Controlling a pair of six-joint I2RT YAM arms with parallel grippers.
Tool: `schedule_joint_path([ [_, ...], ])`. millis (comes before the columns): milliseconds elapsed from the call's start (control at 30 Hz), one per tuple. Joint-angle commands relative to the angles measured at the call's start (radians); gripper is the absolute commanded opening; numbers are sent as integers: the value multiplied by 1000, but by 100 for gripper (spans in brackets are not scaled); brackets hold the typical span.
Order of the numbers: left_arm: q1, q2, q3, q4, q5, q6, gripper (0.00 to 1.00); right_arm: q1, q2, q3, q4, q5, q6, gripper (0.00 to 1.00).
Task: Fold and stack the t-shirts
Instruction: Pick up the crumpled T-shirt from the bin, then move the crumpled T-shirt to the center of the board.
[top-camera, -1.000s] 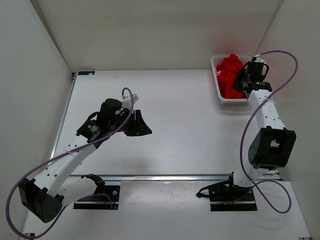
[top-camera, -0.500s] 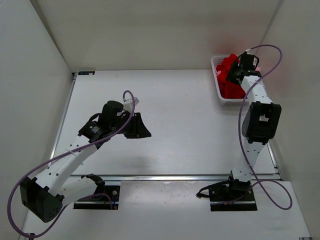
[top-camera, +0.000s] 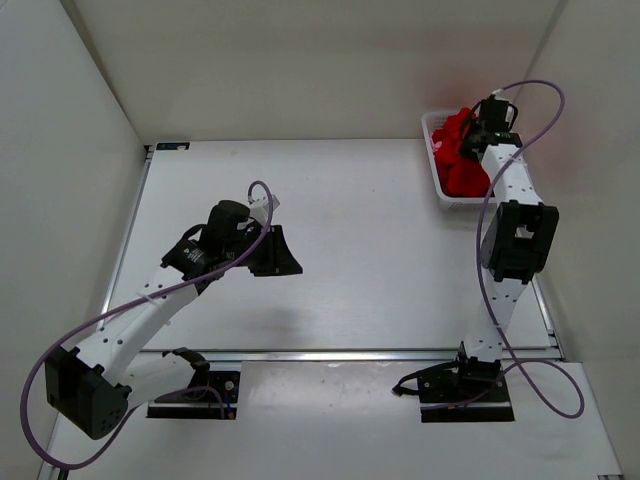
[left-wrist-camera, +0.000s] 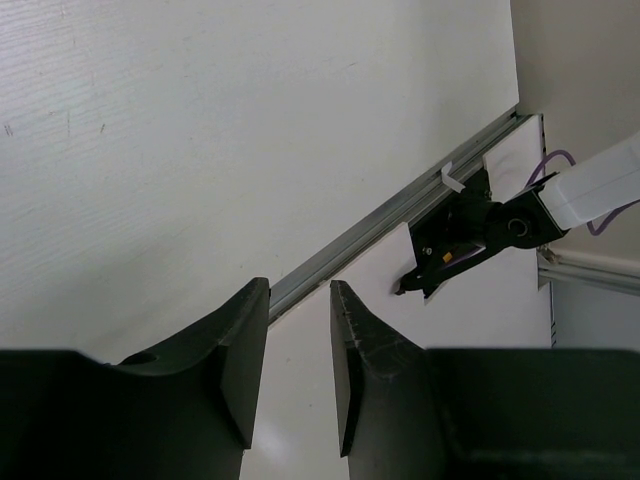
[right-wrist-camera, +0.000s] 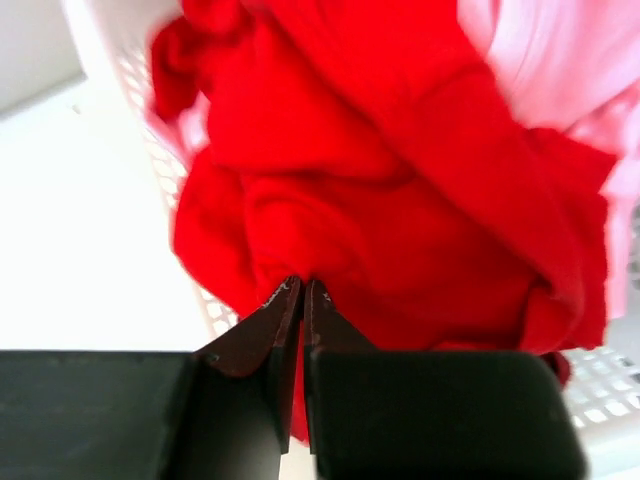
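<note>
At the far right of the table (top-camera: 380, 250), the t-shirts (top-camera: 455, 150) sit heaped in the basket (top-camera: 466, 200). Our right fingers (right-wrist-camera: 283, 320) are closed on the bright red t-shirt (right-wrist-camera: 400, 230); our left fingers (left-wrist-camera: 240, 350) hang parted, empty. We judge this thin pinch may slip, or drag tangled shirts out.

Black is seen on the fingers of the right gripper (right-wrist-camera: 302, 285), with small pale marks at the tips. Just ahead of it a bright red t-shirt (right-wrist-camera: 380, 200) is shown, plain and unpatterned, shaded darker in its folds. Beyond it, to the gripper's upper right, a light pink t-shirt (right-wrist-camera: 540, 70) is seen, also plain. A white basket (right-wrist-camera: 120, 80) is patterned with a lattice of small holes. The left gripper (left-wrist-camera: 298, 290) is likewise black. Beneath it the worktop (left-wrist-camera: 200, 150) is white with a faint streaked grain, edged by a silver-grey rail (left-wrist-camera: 400, 215). The left arm (top-camera: 150, 305) and right arm (top-camera: 510, 180) are coloured white with black joints, and a purple cable (top-camera: 548, 86) is carried.
</note>
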Motion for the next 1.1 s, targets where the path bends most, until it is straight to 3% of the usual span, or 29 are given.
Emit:
schedule_joint_path([
  [0, -4, -3, 3, 8, 10, 4, 42, 25, -105, 79, -5, 58, -11, 2],
  [267, 2, -3, 73, 0, 7, 1, 42, 91, -331, 32, -49, 88, -46, 0],
  [467, 60, 18, 145, -29, -41, -50, 42, 231, -495, 141, -72, 13, -83, 0],
  [633, 149, 32, 164, -87, -99, -111, 46, 251, -524, 416, -68, -340, 64, 0],
  [733, 177, 47, 159, -79, -104, -139, 53, 266, -520, 533, -49, -453, 111, 0],
  [867, 207, 81, 225, -130, -177, -108, 59, 121, -599, 446, 73, -671, 283, 0],
  [933, 218, 96, 283, -176, -255, -96, 61, 148, -613, 392, 37, -632, 248, 0],
  [1067, 217, 136, 411, -214, -325, -50, 64, 145, -711, 50, 67, -664, 285, 0],
])
